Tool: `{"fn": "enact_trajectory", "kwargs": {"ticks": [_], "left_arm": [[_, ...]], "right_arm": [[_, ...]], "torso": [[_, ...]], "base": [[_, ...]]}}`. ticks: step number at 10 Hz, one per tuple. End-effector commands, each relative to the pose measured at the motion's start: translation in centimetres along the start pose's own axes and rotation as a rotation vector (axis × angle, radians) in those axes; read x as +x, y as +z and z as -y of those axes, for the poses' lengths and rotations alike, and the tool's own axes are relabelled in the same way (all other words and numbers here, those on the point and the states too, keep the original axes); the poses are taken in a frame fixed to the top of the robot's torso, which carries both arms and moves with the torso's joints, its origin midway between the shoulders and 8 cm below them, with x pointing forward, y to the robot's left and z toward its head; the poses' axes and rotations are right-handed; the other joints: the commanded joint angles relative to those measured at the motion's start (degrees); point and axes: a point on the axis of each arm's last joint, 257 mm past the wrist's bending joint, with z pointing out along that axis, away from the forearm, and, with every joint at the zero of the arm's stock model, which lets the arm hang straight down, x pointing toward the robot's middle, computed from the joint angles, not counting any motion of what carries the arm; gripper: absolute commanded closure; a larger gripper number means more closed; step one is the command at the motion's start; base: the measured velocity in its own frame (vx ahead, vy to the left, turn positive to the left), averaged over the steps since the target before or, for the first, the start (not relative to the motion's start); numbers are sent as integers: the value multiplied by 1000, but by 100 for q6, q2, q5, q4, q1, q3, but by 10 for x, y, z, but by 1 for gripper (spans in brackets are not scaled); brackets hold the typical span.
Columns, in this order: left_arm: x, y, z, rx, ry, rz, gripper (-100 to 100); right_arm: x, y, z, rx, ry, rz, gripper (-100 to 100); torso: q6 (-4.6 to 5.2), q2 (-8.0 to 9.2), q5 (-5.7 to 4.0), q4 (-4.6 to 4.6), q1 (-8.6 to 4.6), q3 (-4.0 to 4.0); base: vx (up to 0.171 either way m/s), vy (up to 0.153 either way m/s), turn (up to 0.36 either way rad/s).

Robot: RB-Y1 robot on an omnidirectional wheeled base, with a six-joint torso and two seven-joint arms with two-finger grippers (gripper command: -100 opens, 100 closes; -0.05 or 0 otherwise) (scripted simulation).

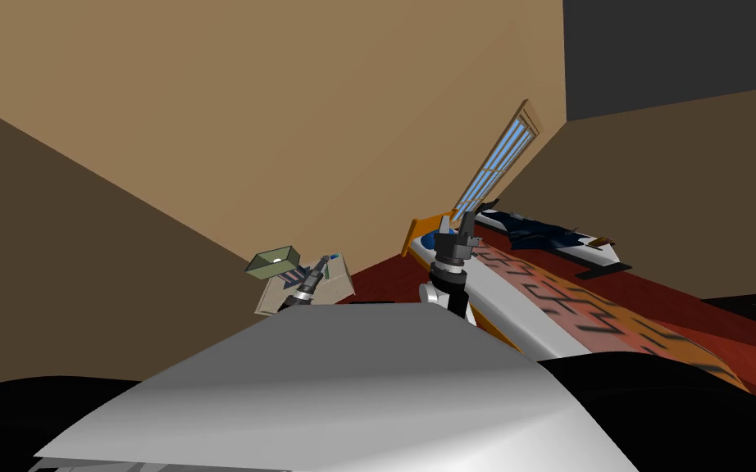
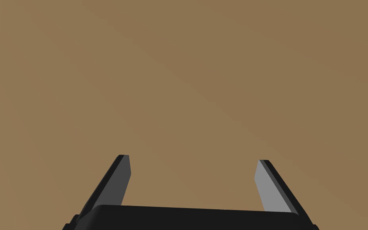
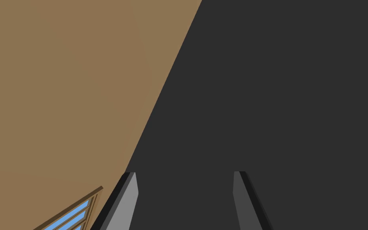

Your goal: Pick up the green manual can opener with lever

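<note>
I cannot find the green can opener with certainty. The only green thing is an olive box-like shape [image 1: 272,262], hollow, with thin flat walls and a pale spot inside. It seems to touch a small beige cabinet [image 1: 270,297] at one corner, but whether it is the opener I cannot tell. The cabinet is plain and matte, with sharp edges, and it stands beside a red-brown floor [image 1: 384,279].

The left pincer [image 2: 193,159] hovers just in front of this cabinet. It is lifted and aimed over it toward the wall, its two thin blade-like fingers spread wide with nothing between them. The right pincer [image 3: 185,175] is well to the right of the cabinet and also points upward, its fingers apart and empty. I think both arms are held high for travelling or searching, not for grasping, so no reach has begun.

Further right of the cabinet lies a long low piece of furniture [image 1: 565,303], with a smooth white side band and an orange top printed with black strokes. Something dark blue [image 1: 532,231] lies at its far end. In my judgement, the robot must first look lower toward the cabinet and confirm the green shape.
</note>
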Motion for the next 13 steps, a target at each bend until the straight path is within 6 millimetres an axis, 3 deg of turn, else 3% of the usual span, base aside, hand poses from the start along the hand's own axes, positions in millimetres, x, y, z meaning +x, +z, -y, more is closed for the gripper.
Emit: {"fn": "enact_trajectory", "kwargs": {"ticks": [1,6,8,13], "left_arm": [[4,-3,-10,-19,-3,-9,-100],[42,-48,-69,-147,-14,-160,-100],[44,-57,-82,-179,-18,-163,-100],[75,-112,-134,-305,-23,-318,-100]], "right_arm": [[0,0,0,0,0,0,0],[0,0,0,0,0,0,0],[0,0,0,0,0,0,0],[0,0,0,0,0,0,0]], "torso": [[0,0,0,0,0,0],[0,-4,0,-1,3,-2],[1,-8,0,-2,4,-5],[0,-13,1,-3,9,-8]], "base": [[13,-20,4],[50,-44,-9],[42,-30,-1],[74,-37,-18]]}}
